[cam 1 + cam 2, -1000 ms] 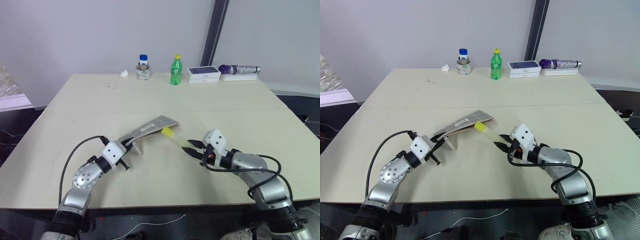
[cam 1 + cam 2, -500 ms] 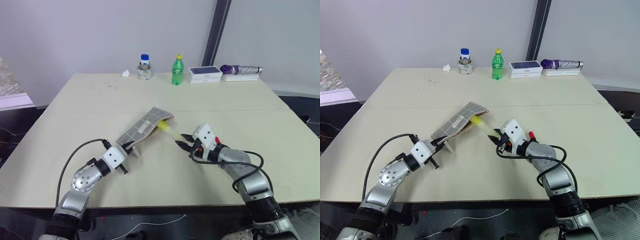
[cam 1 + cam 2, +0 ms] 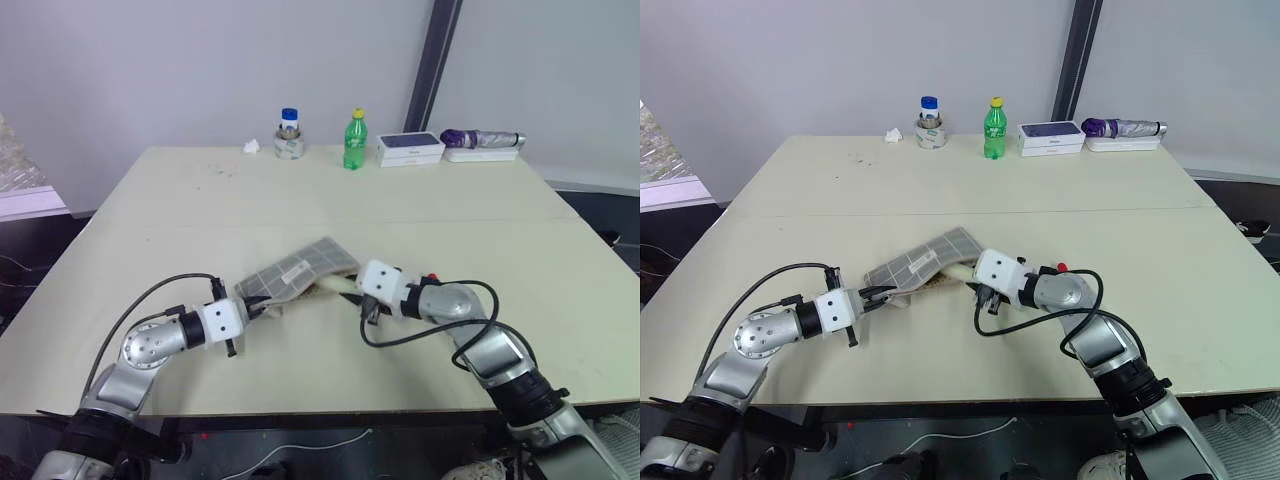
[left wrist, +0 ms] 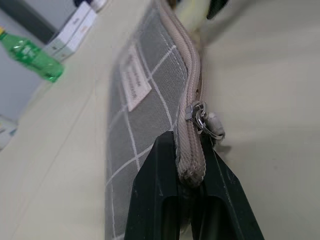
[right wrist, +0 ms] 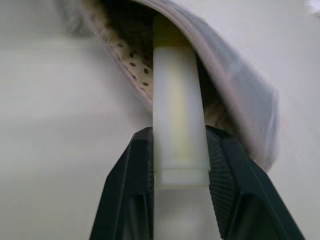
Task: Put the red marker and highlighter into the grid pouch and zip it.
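Observation:
The grid pouch (image 3: 300, 272) lies near the middle of the table, its mouth facing my right arm. My left gripper (image 4: 190, 175) is shut on the pouch's closed end, beside the zip slider (image 4: 199, 112). The pale-yellow highlighter (image 5: 179, 125) sits in my right gripper (image 5: 180, 155), which is shut on its barrel. Its cap end is inside the pouch's open mouth (image 5: 225, 90). From the head, the right gripper (image 3: 352, 291) sits at the pouch's right edge. A small red tip of the red marker (image 3: 431, 278) shows just behind my right forearm.
Along the table's far edge stand a small blue-capped jar (image 3: 288, 137), a green bottle with a yellow cap (image 3: 352, 140), a white box (image 3: 410, 148) and a purple object on a white tray (image 3: 480, 140). A crumpled tissue (image 3: 249, 147) lies near the jar.
My right gripper has moved left and pushed the highlighter's cap end into the pouch mouth. The pouch, held raised and tilted before, now lies lower and flatter in my left gripper.

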`<action>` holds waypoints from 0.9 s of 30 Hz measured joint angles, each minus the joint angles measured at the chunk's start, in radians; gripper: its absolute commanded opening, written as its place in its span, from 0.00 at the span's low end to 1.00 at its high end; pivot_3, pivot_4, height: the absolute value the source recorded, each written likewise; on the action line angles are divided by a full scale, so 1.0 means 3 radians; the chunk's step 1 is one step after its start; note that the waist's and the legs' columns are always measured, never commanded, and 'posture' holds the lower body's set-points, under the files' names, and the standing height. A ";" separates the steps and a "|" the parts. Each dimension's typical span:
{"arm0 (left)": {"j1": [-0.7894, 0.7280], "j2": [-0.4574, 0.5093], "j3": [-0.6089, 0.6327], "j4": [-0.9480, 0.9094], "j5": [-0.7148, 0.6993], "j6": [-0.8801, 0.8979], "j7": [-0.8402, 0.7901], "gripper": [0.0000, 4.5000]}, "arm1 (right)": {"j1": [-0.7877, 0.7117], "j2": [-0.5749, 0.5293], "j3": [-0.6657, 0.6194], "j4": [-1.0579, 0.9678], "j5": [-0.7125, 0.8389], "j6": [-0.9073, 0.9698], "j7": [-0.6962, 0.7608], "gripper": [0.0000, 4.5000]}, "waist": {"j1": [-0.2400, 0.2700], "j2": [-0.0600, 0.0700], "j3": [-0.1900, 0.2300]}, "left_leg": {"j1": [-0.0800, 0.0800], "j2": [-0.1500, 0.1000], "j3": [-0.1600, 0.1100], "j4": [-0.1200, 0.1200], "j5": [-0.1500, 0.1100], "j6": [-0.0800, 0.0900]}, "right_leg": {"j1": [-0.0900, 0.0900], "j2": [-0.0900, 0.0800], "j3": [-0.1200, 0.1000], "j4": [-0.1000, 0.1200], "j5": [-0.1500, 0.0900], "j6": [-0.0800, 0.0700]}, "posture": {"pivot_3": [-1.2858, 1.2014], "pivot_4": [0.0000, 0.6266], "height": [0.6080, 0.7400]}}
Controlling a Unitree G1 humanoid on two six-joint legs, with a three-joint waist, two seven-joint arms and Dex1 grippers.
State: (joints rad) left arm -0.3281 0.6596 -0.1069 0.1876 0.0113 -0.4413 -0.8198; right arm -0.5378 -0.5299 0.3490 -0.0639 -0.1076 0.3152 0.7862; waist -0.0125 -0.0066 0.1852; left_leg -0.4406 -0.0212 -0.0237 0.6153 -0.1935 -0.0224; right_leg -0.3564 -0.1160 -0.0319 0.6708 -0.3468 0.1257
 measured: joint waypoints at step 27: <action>-0.0345 -0.0005 -0.0070 0.0585 -0.0039 -0.0582 -0.0206 0.00 | -0.0421 0.0328 0.0353 0.0577 -0.0315 -0.1185 0.0210 0.89 | -0.0013 0.0000 0.0000 | 0.0000 0.0000 0.0000 0.0002 0.0007 -0.0011 | 0.0000 0.0002 -0.0001 0.0004 0.0000 0.0000 | 0.52 0.24 1.00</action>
State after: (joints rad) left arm -0.4317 0.6581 -0.1280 0.3632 -0.0005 -0.6158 -0.8815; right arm -0.6641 -0.4316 0.4550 0.1093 -0.2021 -0.0402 0.8493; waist -0.0163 -0.0067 0.1852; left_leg -0.4406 -0.0213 -0.0237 0.6160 -0.1914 -0.0258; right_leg -0.3565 -0.1155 -0.0321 0.6719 -0.3468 0.1257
